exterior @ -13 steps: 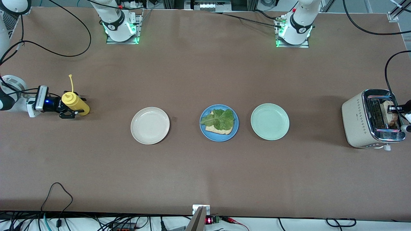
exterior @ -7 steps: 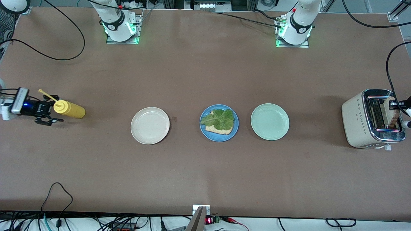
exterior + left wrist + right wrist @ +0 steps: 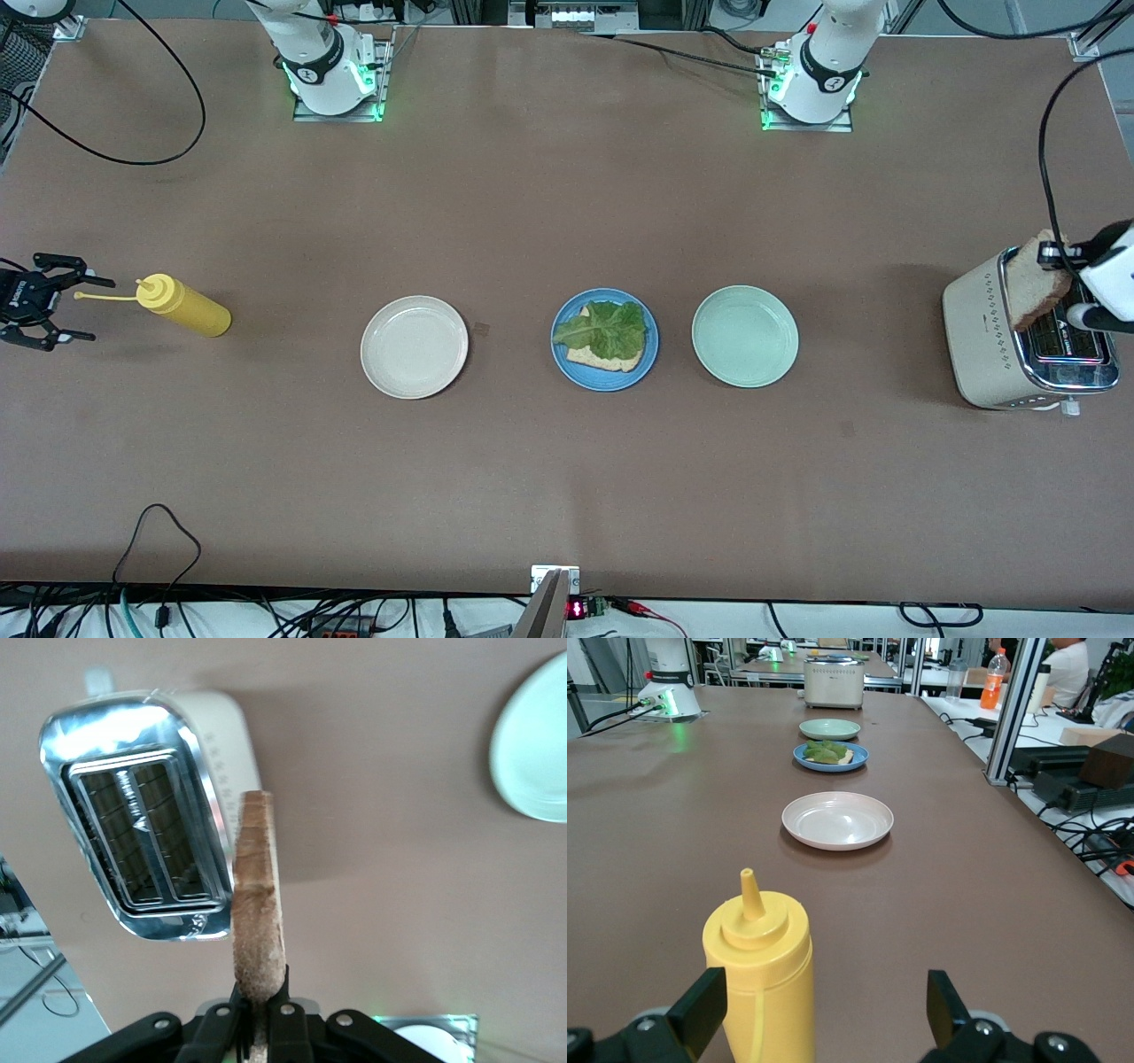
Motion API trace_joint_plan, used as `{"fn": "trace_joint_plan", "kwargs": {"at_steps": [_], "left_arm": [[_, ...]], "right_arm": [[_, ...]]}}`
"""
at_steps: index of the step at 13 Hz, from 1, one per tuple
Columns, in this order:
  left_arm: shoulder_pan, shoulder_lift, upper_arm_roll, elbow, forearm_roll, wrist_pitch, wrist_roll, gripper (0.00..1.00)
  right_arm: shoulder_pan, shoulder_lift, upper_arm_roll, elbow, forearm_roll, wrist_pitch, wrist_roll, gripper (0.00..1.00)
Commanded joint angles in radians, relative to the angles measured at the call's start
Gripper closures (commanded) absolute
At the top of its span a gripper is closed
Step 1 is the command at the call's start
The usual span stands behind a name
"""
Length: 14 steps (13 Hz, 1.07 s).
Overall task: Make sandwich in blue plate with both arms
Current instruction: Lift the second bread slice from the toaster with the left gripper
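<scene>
Topping the lettuce (image 3: 602, 324) is intended: toast (image 3: 1036, 279) is pinched over the toaster (image 3: 983, 341) by the left gripper (image 3: 257, 1014), while the right gripper (image 3: 40, 299) is spread beside the mustard bottle (image 3: 186, 307).

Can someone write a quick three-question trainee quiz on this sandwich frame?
1. True or false: the left gripper is shut on the toast slice above the toaster.
2. What lies on the bread in the blue plate? A) lettuce leaf B) cheese C) nothing
3. Fill in: the right gripper stands open beside the yellow ____ bottle.

Key
1. True
2. A, the lettuce leaf
3. squeeze
</scene>
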Motion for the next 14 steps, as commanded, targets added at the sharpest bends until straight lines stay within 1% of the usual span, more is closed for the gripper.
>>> {"fn": "trace_joint_plan", "kwargs": {"at_steps": [1,2,3,5,6,8,10,11,12,13,14], "left_arm": [[0.003,0.001,-0.128,0.052,-0.019,-0.078,-0.003,0.99],[-0.017,0.002,-0.180,0.052,-0.021,-0.140,-0.013,0.99],[-0.029,0.002,-0.199,0.053,-0.045,-0.144,-0.051,0.99],[-0.063,0.021,-0.205,0.050,-0.195,-0.138,-0.191,0.99],[-0.078,0.062,-0.207,0.052,-0.267,-0.114,-0.255,0.99],[-0.135,0.108,-0.207,0.047,-0.343,-0.025,-0.329,0.99],[-0.186,0.149,-0.207,0.042,-0.389,0.067,-0.403,0.99],[-0.198,0.177,-0.207,0.042,-0.448,0.101,-0.424,0.99],[-0.203,0.201,-0.205,0.036,-0.545,0.164,-0.446,0.99],[-0.206,0.241,-0.204,0.035,-0.603,0.228,-0.452,0.99],[-0.219,0.287,-0.205,0.035,-0.627,0.271,-0.447,0.99]], "right_arm": [[0.029,-0.115,-0.008,0.022,-0.073,0.000,0.135,0.00],[0.045,-0.169,-0.013,0.023,-0.109,0.005,0.200,0.00],[0.066,-0.215,-0.017,0.023,-0.139,0.008,0.263,0.00],[0.095,-0.282,-0.017,0.023,-0.160,0.008,0.349,0.00],[0.126,-0.319,-0.019,0.023,-0.169,0.020,0.392,0.00],[0.195,-0.408,-0.016,0.021,-0.256,0.045,0.523,0.00],[0.288,-0.495,-0.016,0.015,-0.345,0.043,0.722,0.00],[0.339,-0.534,-0.016,0.013,-0.385,0.043,0.839,0.00],[0.377,-0.565,-0.014,0.006,-0.417,0.043,0.939,0.00],[0.434,-0.598,-0.014,-0.016,-0.457,0.045,1.045,0.00],[0.487,-0.621,-0.014,-0.028,-0.503,0.045,1.161,0.00]]}}
